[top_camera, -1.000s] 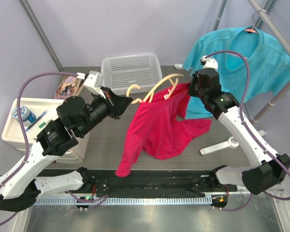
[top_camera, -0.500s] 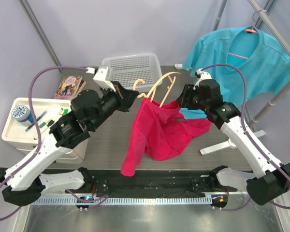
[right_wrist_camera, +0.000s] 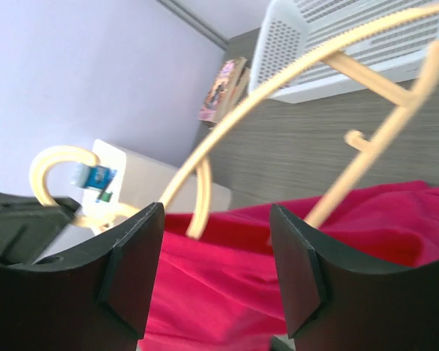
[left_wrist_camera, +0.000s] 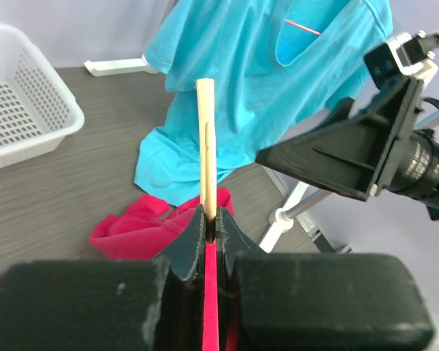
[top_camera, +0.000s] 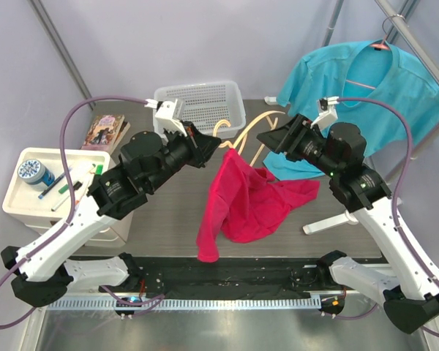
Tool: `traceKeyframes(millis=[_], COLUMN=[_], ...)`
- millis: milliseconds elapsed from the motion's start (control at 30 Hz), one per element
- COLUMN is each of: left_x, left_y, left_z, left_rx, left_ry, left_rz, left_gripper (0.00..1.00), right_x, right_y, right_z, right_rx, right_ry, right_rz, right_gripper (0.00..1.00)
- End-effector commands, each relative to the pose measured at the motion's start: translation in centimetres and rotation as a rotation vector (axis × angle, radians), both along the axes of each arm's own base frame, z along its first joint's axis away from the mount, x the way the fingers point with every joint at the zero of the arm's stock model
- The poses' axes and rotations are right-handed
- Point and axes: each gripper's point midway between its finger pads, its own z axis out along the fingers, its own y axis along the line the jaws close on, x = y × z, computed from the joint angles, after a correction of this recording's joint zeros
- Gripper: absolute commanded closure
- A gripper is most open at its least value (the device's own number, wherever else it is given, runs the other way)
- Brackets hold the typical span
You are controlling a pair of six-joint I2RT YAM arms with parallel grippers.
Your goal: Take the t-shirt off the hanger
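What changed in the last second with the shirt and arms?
The right gripper opened, released the red t-shirt and drew back. The shirt slid down off the right side of the hanger. The left gripper moved right, still shut on the hanger. The blue t-shirt and basket stayed put.

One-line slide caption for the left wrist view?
Shut left gripper pinches pale beige hanger with red t-shirt on it; turquoise t-shirt hangs behind.

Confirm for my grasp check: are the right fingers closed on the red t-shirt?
No, the right fingers stand apart, with the red t-shirt lying beyond them, ungripped.
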Motion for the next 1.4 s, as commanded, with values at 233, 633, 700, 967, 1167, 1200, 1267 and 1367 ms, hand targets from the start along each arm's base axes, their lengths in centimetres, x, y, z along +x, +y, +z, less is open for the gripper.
traceKeyframes(millis=[233, 633, 700, 967, 1167, 1200, 1267, 1367], left_x=[-2.0, -3.2, -3.3, -4.5, -5.7, -5.7, -5.6, -5.6], left_y=[-1.5, -1.2, -1.0, 1.7, 4.7, 5.2, 6.5, 7.5], left_z=[3.6, 3.4, 3.0, -0.9, -8.0, -8.8, -10.4, -12.0], left_rx=[-0.134, -0.174, -0.172, -0.1, -0.012, -0.007, 0.001, 0.038], left_ry=[-0.059, -0.053, -0.045, 0.002, 0.125, 0.139, 0.156, 0.175], left_rz=[-0.143, -0.177, -0.176, -0.134, -0.074, -0.056, -0.003, 0.038], left_gripper=[1.0, 1.0, 0.8, 0.35, 0.27, 0.26, 0.26, 0.25], right_x=[1.0, 1.1, 1.1, 1.3, 0.8, 0.6, 0.0, -1.1], right_y=[5.6, 4.2, 4.1, 2.9, 1.3, 1.1, 0.4, -0.8], right_z=[1.9, 0.2, -0.3, 0.8, 3.2, 3.5, 3.9, 4.4], right_rx=[0.273, 0.469, 0.506, 0.612, 0.655, 0.662, 0.692, 0.726], right_ry=[0.071, 0.155, 0.168, 0.141, 0.057, 0.048, 0.025, -0.003], right_rz=[0.008, -0.159, -0.174, -0.221, -0.246, -0.246, -0.245, -0.248], right_gripper=[0.38, 0.99, 0.99, 0.99, 0.99, 0.99, 0.99, 0.99])
